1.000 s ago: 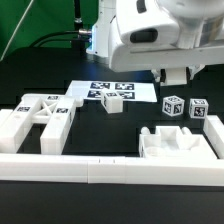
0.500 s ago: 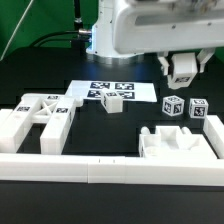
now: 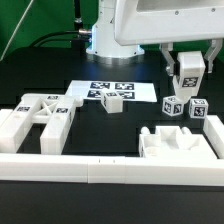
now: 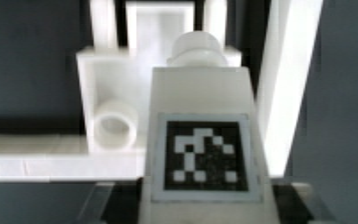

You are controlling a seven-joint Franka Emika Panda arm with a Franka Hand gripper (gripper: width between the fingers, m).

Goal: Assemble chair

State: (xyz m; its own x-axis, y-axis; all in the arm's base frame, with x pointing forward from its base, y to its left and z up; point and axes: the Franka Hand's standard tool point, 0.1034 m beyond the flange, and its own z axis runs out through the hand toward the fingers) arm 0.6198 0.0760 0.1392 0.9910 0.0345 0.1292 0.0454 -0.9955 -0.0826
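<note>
My gripper [image 3: 188, 68] is shut on a white square leg [image 3: 188, 78] with a tag on its face. It hangs in the air at the exterior view's right, above two small tagged cubes [image 3: 173, 105] [image 3: 198, 110]. In the wrist view the leg [image 4: 202, 110] runs out from the gripper [image 4: 202, 200], over a white panel with round holes [image 4: 114, 105]. That slotted panel [image 3: 180, 143] lies in front of the cubes. A cross-braced chair part [image 3: 35, 115] lies at the left. Another tagged block [image 3: 113, 101] stands at the marker board's [image 3: 95, 88] front edge.
A long white border rail [image 3: 100, 168] runs along the front. The robot's large white housing [image 3: 165, 20] fills the top of the exterior view, and its base [image 3: 100, 40] stands behind the marker board.
The arm has lifted and shifted toward the exterior view's right with the leg in its grip, and the leg now shows below the housing. The parts on the table have not moved.
</note>
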